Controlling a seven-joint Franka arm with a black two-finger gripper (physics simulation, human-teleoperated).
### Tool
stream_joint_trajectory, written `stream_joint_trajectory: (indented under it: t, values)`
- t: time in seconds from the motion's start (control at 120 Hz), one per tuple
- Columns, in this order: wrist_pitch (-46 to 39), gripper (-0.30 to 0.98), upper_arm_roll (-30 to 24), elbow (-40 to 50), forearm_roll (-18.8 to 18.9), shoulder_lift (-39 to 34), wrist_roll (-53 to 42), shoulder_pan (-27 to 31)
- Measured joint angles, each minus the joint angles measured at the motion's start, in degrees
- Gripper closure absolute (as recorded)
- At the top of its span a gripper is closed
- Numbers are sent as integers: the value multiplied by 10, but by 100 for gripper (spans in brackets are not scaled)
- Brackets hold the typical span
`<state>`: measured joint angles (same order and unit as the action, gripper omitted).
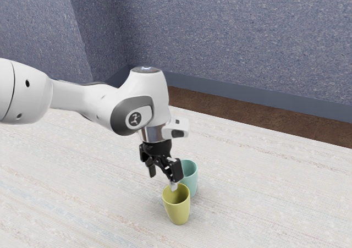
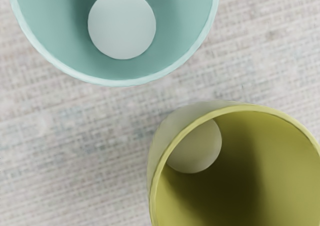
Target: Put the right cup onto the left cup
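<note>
Holding the fingers [image 1: 174, 186] apart, with one tip seen against the mouth of the yellow cup [image 1: 178, 210] in the exterior view. Just below, upright and empty on the pale, streaked bench [image 1: 82, 193]: that same yellow cup. Close beside it but not touching, also upright and empty: the teal cup [image 1: 190, 176]. Past the bench, a brown floor [image 1: 247, 120], then a speckled blue-grey wall [image 1: 247, 33].
</note>
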<state>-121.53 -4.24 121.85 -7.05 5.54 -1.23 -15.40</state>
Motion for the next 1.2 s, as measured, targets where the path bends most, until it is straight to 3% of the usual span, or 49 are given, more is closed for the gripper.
stream_joint_trajectory:
  t: [0.567, 0.733, 0.833, 1.0, 1.2]
  values:
    - [-44, 0, 0, 15, -17, 46, 14, -2]
    - [-50, 43, 0, 14, -10, 45, 16, -3]
    - [-51, 59, 0, 13, -8, 44, 16, -3]
    - [-53, 71, 0, 13, -7, 43, 17, -4]
    - [-54, 76, -1, 13, -5, 43, 19, -4]
